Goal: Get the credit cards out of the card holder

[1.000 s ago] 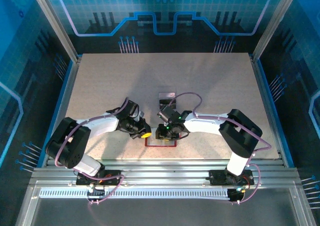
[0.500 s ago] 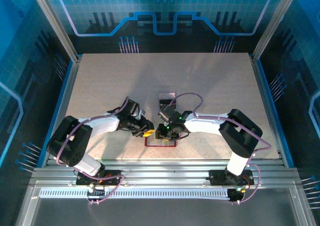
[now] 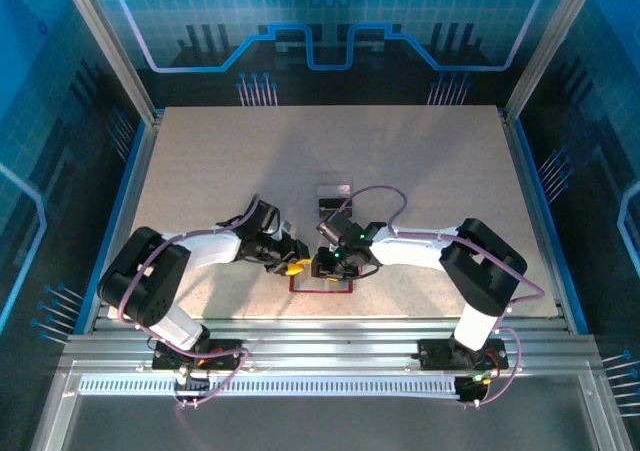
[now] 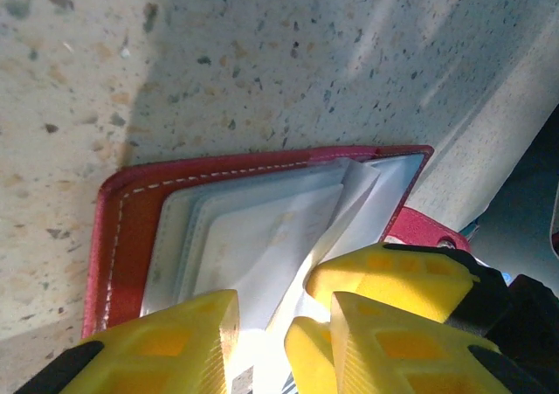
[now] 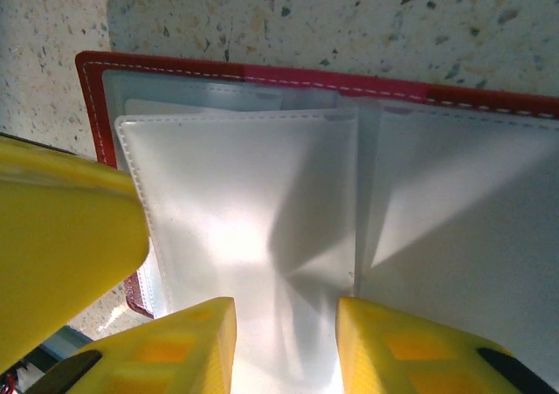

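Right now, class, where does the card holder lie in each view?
Top external: holder low centre, by the table's near edge.
Left wrist: holder centre, red corner at left.
Right wrist: holder across most of the frame, red edge on top.
Shared landmark: speckled table.

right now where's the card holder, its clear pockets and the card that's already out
card holder (image 4: 127,237): left wrist view, red stitched border
clear pockets (image 5: 244,193): right wrist view, middle of the front sleeve
card lying out (image 3: 333,201): top view, its dark face
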Motion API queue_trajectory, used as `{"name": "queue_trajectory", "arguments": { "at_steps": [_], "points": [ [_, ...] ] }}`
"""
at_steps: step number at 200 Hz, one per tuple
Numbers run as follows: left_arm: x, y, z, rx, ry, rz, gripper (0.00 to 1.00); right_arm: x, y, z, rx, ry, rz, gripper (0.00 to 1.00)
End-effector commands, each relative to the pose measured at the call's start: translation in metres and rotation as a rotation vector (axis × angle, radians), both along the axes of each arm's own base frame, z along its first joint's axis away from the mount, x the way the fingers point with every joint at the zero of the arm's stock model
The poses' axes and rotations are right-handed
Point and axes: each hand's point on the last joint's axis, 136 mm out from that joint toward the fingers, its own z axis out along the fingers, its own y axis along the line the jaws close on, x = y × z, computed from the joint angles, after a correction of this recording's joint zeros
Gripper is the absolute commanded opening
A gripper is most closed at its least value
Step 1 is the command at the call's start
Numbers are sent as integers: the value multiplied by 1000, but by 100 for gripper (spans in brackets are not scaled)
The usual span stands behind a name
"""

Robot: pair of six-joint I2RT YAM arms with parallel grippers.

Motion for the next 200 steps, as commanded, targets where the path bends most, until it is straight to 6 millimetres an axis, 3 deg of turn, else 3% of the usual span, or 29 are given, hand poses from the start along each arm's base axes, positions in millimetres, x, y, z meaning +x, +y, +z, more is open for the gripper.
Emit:
{"name": "queue_trajectory", "arguments": {
  "at_steps": [1,113,155,200],
  "points": [
    [-8,-3,-5,-21,42,-9,33,-1,-3,4,12,10,-15,35],
    [-5,-12,1,-79,43,3,27,-1,-3,12,36,-6,-18,35],
    [-4,-16,6,-92,37,-6,26,1,-9,35,57,-57,-24,35],
    [0,-24,18,-102,15,-28,26,7,-36,63,59,-127,-71,36]
  ]
}}
